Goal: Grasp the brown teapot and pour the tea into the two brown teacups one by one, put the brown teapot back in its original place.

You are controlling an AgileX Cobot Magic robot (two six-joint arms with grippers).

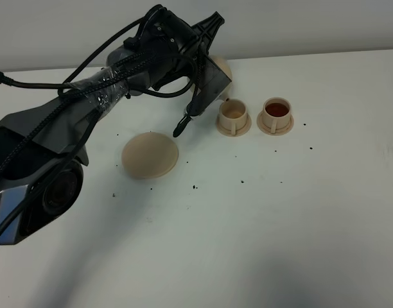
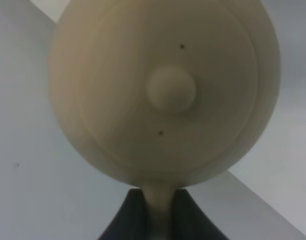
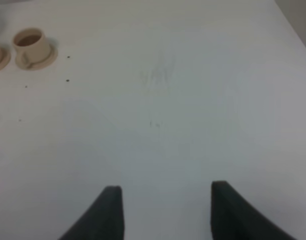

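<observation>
My left gripper (image 1: 209,80) is shut on the loop handle of the brown teapot (image 1: 222,65) and holds it in the air just behind the left teacup (image 1: 234,114); the arm hides most of the pot. The left wrist view shows the teapot (image 2: 165,90) from its lid side, handle between my fingers (image 2: 125,220). The left cup's inside looks pale. The right teacup (image 1: 276,112) holds reddish-brown tea (image 1: 277,109). The teapot's round beige saucer (image 1: 149,154) lies bare at left. My right gripper (image 3: 163,210) is open and empty over bare table, and a teacup (image 3: 30,45) shows far off in its view.
The white table (image 1: 280,212) carries small dark specks around the cups and saucer. The left arm (image 1: 87,96) with its cables stretches from the lower left across the saucer area. A pale wall runs along the table's back edge.
</observation>
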